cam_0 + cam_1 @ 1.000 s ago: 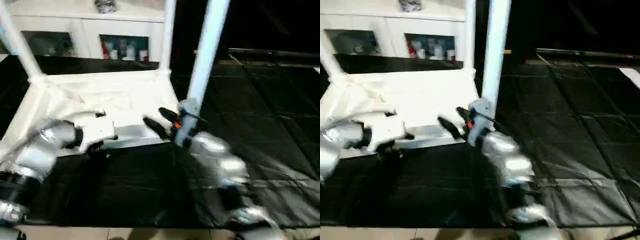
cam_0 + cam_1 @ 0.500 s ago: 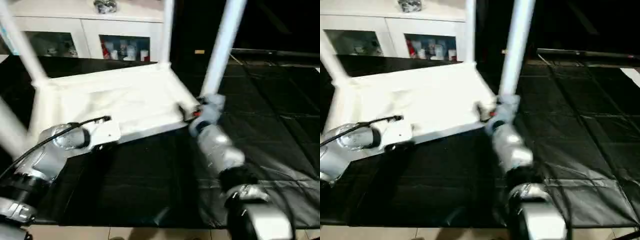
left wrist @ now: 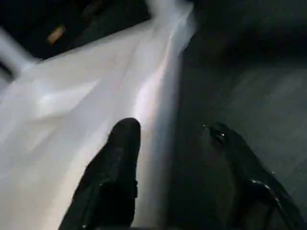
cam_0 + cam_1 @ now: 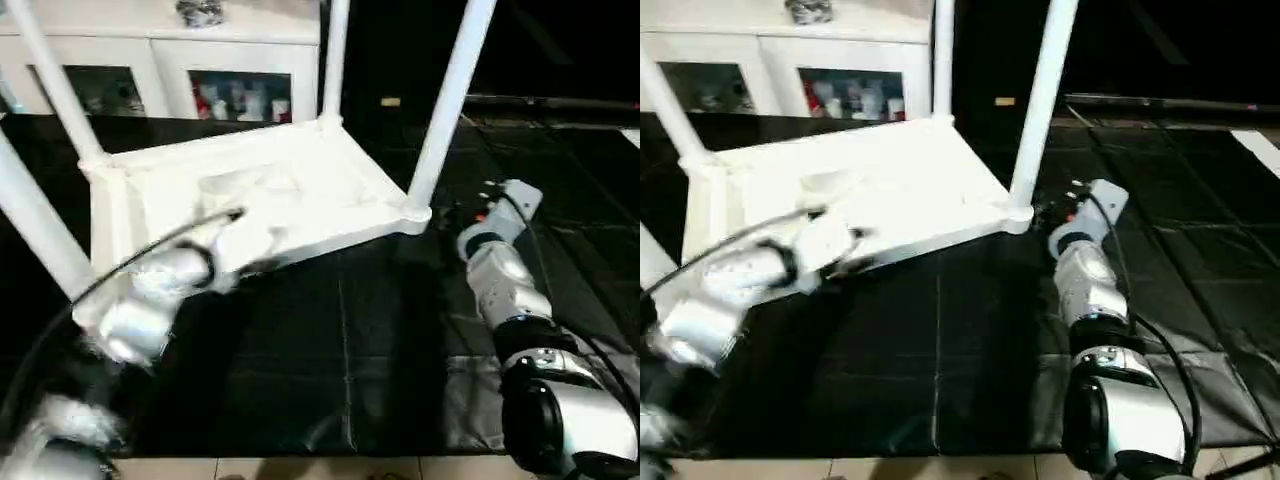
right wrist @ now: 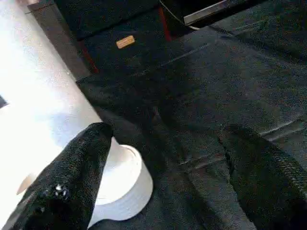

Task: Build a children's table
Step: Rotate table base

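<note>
Lying upside down on the black mat (image 4: 330, 340), the children's table (image 4: 290, 190) has its legs pointing up, with a white cabinet (image 4: 200, 60) with glass doors behind it. Furthest left, a leg (image 4: 40, 225) rises at the near left corner. Next, the left gripper (image 3: 175, 139) sits at the table's near edge, its fingers (image 3: 117, 167) apart and straddling the rim, one over the white underside and the other over the mat; whether they press the rim I cannot tell. Further right stands the near right leg (image 4: 448, 100) in its corner socket (image 5: 122, 184). The right gripper (image 5: 163, 143) is just beside that socket, fingers spread wide and holding nothing.
</note>
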Tool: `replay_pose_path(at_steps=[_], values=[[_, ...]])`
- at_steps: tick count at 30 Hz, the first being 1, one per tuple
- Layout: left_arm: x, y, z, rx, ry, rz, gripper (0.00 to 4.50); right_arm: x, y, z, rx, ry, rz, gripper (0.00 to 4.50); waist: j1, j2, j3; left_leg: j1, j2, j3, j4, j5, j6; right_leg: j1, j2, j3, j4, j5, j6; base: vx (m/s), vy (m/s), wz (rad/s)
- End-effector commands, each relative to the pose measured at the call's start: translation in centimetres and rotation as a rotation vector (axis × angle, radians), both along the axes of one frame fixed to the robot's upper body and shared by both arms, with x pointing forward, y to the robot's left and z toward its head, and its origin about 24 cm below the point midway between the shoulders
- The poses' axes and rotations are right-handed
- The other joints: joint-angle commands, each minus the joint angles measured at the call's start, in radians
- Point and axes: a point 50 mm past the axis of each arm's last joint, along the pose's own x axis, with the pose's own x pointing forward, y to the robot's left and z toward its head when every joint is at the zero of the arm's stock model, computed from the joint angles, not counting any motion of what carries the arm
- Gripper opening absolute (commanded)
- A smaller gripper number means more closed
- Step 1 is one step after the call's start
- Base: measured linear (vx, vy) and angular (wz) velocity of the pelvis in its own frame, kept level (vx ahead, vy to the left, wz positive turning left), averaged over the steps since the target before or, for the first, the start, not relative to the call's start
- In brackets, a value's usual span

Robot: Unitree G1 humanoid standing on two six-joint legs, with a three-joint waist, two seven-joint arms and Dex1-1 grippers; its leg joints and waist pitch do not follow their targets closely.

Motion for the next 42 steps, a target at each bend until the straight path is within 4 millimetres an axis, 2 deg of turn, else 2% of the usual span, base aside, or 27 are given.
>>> replay_pose_path(at_steps=[1,3,4,5,7,9,10,11,13,15,17,18,19,21,22,24,26,27,28,29,30,32,33,35,37,40,42], values=[[-0.9,0.7,0.2,-0.111,0.084,-0.004,2.27,-0.3,-0.4,0.0,0.022,-0.014,0.027,4.02,0.006,-0.004,-0.079,-0.007,-0.008,0.016,-0.057,-0.149,0.032,0.069,-0.031,0.033,-0.046,-0.107,-0.239,0.000,0.000,0.00],[-2.0,1.8,-0.4,-0.140,0.153,0.017,2.27,-0.8,-0.1,-0.2,-0.003,-0.027,0.103,4.02,0.003,-0.001,-0.076,-0.004,-0.008,0.017,-0.056,-0.162,0.051,0.066,-0.028,0.032,-0.054,-0.141,-0.223,0.000,0.000,0.00],[-2.4,2.3,-0.7,-0.142,0.178,0.024,2.56,-1.0,0.3,-0.2,-0.017,-0.048,0.153,4.19,0.004,0.000,-0.076,-0.003,-0.008,0.018,-0.056,-0.163,0.052,0.065,-0.027,0.032,-0.055,-0.147,-0.217,0.000,0.000,0.00],[-3.1,3.5,-0.9,-0.151,0.209,0.051,2.63,-1.6,1.2,-0.2,-0.068,-0.079,0.269,4.36,0.004,0.000,-0.075,-0.002,-0.008,0.017,-0.056,-0.164,0.054,0.065,-0.023,0.032,-0.057,-0.156,-0.208,0.000,0.000,0.00],[-3.8,4.4,-1.1,-0.155,0.236,0.063,2.66,-2.2,2.0,-0.2,-0.115,-0.110,0.358,4.36,0.001,0.001,-0.072,-0.002,-0.005,0.016,-0.059,-0.164,0.054,0.063,-0.021,0.033,-0.058,-0.159,-0.203,0.000,0.000,0.00],[-4.9,5.3,-1.1,-0.161,0.274,0.065,2.90,-2.8,2.7,-0.1,-0.123,-0.146,0.436,4.45,0.003,0.007,-0.066,0.004,-0.003,0.014,-0.065,-0.225,0.039,0.057,-0.023,0.032,-0.068,-0.246,-0.194,0.000,0.000,0.00],[-5.6,6.0,-1.2,-0.161,0.300,0.068,2.90,-3.1,3.1,-0.1,-0.124,-0.153,0.469,4.45,0.003,0.007,-0.066,0.006,-0.001,0.014,-0.065,-0.237,0.035,0.056,-0.023,0.033,-0.070,-0.258,-0.190,0.000,0.000,0.00],[-6.3,6.6,-1.2,-0.164,0.329,0.074,3.06,-3.3,3.4,-0.1,-0.119,-0.157,0.496,4.50,0.000,0.005,-0.064,0.002,-0.001,0.012,-0.069,-0.249,0.032,0.056,-0.023,0.034,-0.069,-0.276,-0.185,0.000,0.000,0.00],[-7.6,7.7,-1.4,-0.156,0.382,0.077,3.09,-3.8,4.0,0.0,-0.102,-0.173,0.549,4.50,-0.003,0.007,-0.059,0.009,-0.002,0.012,-0.072,-0.283,0.026,0.047,-0.017,0.035,-0.075,-0.315,-0.173,0.000,0.000,0.00],[-8.9,9.0,-1.3,-0.135,0.441,0.084,3.31,-4.3,4.7,0.1,-0.081,-0.189,0.617,4.50,0.000,0.010,-0.057,0.012,0.000,0.010,-0.074,-0.310,0.023,0.045,-0.019,0.037,-0.076,-0.339,-0.166,0.000,0.000,0.00],[-10.7,11.6,-1.0,-0.090,0.528,0.120,3.49,-5.3,5.9,0.3,-0.057,-0.212,0.739,4.50,-0.005,0.001,-0.051,0.009,-0.002,0.008,-0.079,-0.339,0.027,0.042,-0.014,0.037,-0.084,-0.398,-0.141,0.000,0.000,0.00],[-10.8,11.9,-0.9,-0.084,0.536,0.127,3.49,-5.4,6.1,0.4,-0.056,-0.216,0.755,4.50,0.001,0.006,-0.053,0.014,-0.002,0.007,-0.078,-0.343,0.023,0.041,-0.017,0.038,-0.085,-0.405,-0.137,0.000,0.000,0.00],[-11.1,12.6,-0.7,-0.072,0.550,0.144,3.49,-5.7,6.4,0.5,-0.058,-0.222,0.792,4.50,0.001,0.009,-0.053,0.018,-0.002,0.008,-0.077,-0.347,0.023,0.036,-0.016,0.039,-0.086,-0.403,-0.137,0.000,0.000,0.00],[-11.5,15.8,0.7,-0.039,0.569,0.236,3.73,-6.6,7.4,0.5,-0.071,-0.228,0.916,4.50,0.004,0.005,-0.048,0.017,-0.003,0.006,-0.081,-0.360,0.019,0.036,-0.015,0.039,-0.089,-0.423,-0.127,0.000,0.000,0.00],[-11.5,16.0,0.7,-0.038,0.570,0.241,3.82,-6.7,7.4,0.5,-0.069,-0.227,0.924,4.50,0.004,0.007,-0.047,0.019,-0.003,0.005,-0.082,-0.370,0.017,0.034,-0.014,0.038,-0.090,-0.432,-0.125,0.000,0.000,0.00],[-11.8,18.0,1.8,-0.018,0.579,0.295,3.93,-7.4,7.9,0.5,-0.054,-0.217,1.019,4.50,0.005,0.009,-0.047,0.019,-0.002,0.000,-0.085,-0.382,0.011,0.036,-0.017,0.039,-0.091,-0.446,-0.118,0.000,0.000,0.00],[-12.2,20.7,3.2,0.001,0.571,0.374,4.26,-8.4,8.2,0.5,-0.053,-0.199,1.131,4.50,0.006,0.013,-0.041,0.026,-0.003,-0.003,-0.088,-0.434,0.006,0.031,-0.018,0.038,-0.099,-0.488,-0.103,0.000,0.000,0.00],[-12.2,20.7,3.2,0.001,0.571,0.374,4.26,-8.4,8.2,0.5,-0.053,-0.199,1.131,4.50,0.006,0.013,-0.041,0.026,-0.003,-0.003,-0.088,-0.434,0.006,0.031,-0.018,0.038,-0.099,-0.488,-0.103,0.000,0.000,0.00],[-12.1,22.0,3.7,0.011,0.548,0.427,4.32,-8.9,8.2,0.5,-0.060,-0.193,1.181,4.50,0.005,0.018,-0.037,0.031,-0.003,-0.007,-0.091,-0.473,-0.001,0.028,-0.020,0.036,-0.104,-0.530,-0.097,0.000,0.000,0.00],[-12.1,23.1,4.0,0.016,0.528,0.468,4.38,-9.3,8.2,0.4,-0.065,-0.187,1.233,4.50,0.007,0.015,-0.034,0.040,-0.009,-0.008,-0.087,-0.509,0.004,0.025,-0.019,0.032,-0.118,-0.589,-0.074,0.000,0.000,0.00],[-12.2,24.1,4.5,0.018,0.511,0.506,4.38,-10.0,8.3,0.4,-0.061,-0.173,1.292,4.50,0.009,0.016,-0.038,0.040,-0.009,-0.011,-0.087,-0.498,0.004,0.031,-0.024,0.035,-0.118,-0.595,-0.064,0.000,0.000,0.00],[-12.0,24.5,4.8,0.025,0.489,0.516,4.45,-10.4,8.3,0.4,-0.052,-0.164,1.331,4.50,0.010,0.019,-0.037,0.038,-0.003,-0.016,-0.094,-0.496,0.002,0.034,-0.026,0.035,-0.116,-0.586,-0.070,0.000,0.000,0.00],[-11.9,24.7,5.1,0.026,0.473,0.524,4.45,-10.7,8.3,0.4,-0.044,-0.154,1.356,4.50,0.011,0.020,-0.039,0.044,-0.001,-0.017,-0.093,-0.509,-0.004,0.030,-0.026,0.036,-0.115,-0.574,-0.084,0.000,0.000,0.00],[-11.0,25.0,6.0,-0.011,0.398,0.525,4.45,-11.7,8.4,0.4,-0.019,-0.132,1.445,4.50,0.015,0.020,-0.040,0.043,-0.002,-0.018,-0.094,-0.505,-0.002,0.035,-0.024,0.036,-0.112,-0.539,-0.100,0.000,0.000,0.00],[-10.2,24.5,6.4,-0.060,0.363,0.493,4.45,-12.0,8.5,0.4,-0.010,-0.113,1.473,4.50,0.016,0.023,-0.039,0.047,0.003,-0.020,-0.097,-0.523,-0.012,0.034,-0.025,0.036,-0.108,-0.510,-0.123,0.000,0.000,0.00],[-8.3,22.7,6.7,-0.163,0.310,0.405,4.45,-11.6,8.5,0.1,-0.035,-0.100,1.449,4.50,0.022,0.018,-0.042,0.047,0.000,-0.019,-0.093,-0.512,-0.029,0.037,-0.033,0.036,-0.105,-0.503,-0.140,0.000,0.000,0.00],[-7.6,21.7,6.4,-0.197,0.318,0.349,4.45,-11.4,8.5,0.0,-0.048,-0.097,1.431,4.50,0.023,0.016,-0.045,0.037,0.001,-0.020,-0.094,-0.478,-0.032,0.045,-0.036,0.038,-0.098,-0.478,-0.145,0.000,0.000,0.00]])
